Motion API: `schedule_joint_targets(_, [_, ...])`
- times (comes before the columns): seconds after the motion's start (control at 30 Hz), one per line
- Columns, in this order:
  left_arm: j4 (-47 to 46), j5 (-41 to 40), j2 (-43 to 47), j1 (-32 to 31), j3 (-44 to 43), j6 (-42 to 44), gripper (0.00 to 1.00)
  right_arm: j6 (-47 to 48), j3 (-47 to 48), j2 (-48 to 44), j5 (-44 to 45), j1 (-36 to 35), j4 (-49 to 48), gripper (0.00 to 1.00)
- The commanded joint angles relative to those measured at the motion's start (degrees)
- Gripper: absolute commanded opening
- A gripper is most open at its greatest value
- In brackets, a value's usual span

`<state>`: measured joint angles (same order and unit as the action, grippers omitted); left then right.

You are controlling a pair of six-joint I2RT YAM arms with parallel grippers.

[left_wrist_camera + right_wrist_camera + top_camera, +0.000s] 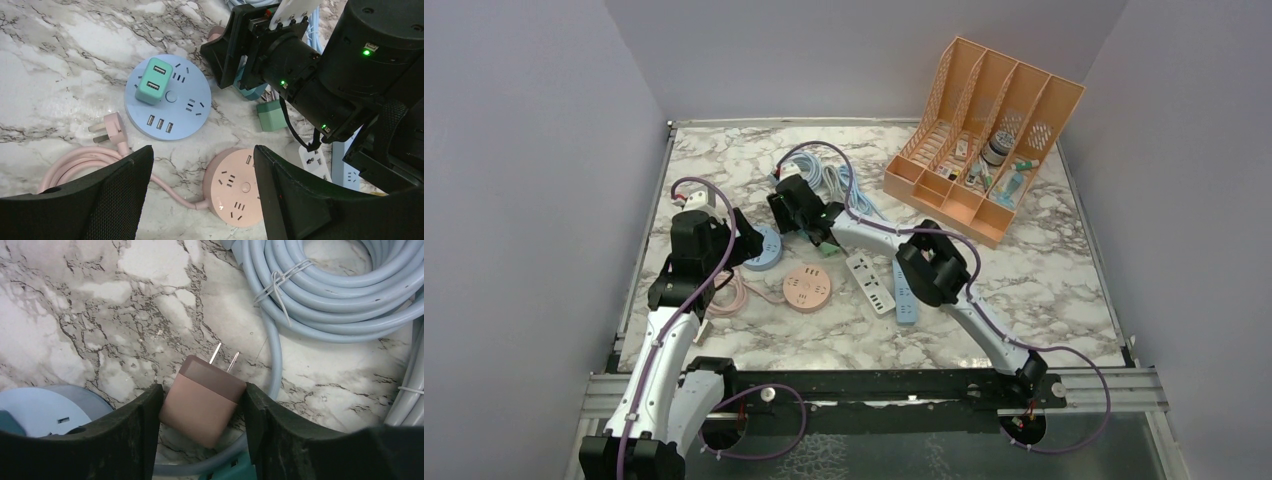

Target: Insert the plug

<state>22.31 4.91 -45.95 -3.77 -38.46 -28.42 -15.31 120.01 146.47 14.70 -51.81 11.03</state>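
Observation:
A brown two-prong plug [202, 400] sits tilted between the black fingers of my right gripper [202, 390], which is closing on it just above the marble and a loop of blue cable. Its prongs point away from the camera. From above, the right gripper [799, 215] is behind the round blue power strip [764, 250]. A teal USB charger [152, 85] is plugged into that strip. My left gripper [202, 150] hangs open beside the round blue power strip, holding nothing.
A coiled blue cable [340, 295] lies just beyond the plug. The pink cord's own plug [112, 127] rests left of the blue strip, and a teal adapter [272, 115] lies loose. A white strip [870, 282] and an orange file organizer [984, 130] are to the right.

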Motion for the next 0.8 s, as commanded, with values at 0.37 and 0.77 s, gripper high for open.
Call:
schedule_joint_targets(0.37, [-0.82,-0.45,1.76,0.06,-0.20,-0.49,0.75,-11.40,-4.72,-9.96,0.40,-0.31,-2.58,0.44])
schedule_joint_targets(0.77, [-6.05,9.99,1.95,0.02,1.51,-2.76,0.76,-31.37,-36.03,-34.89,-3.98,-0.18,-11.30,0.43])
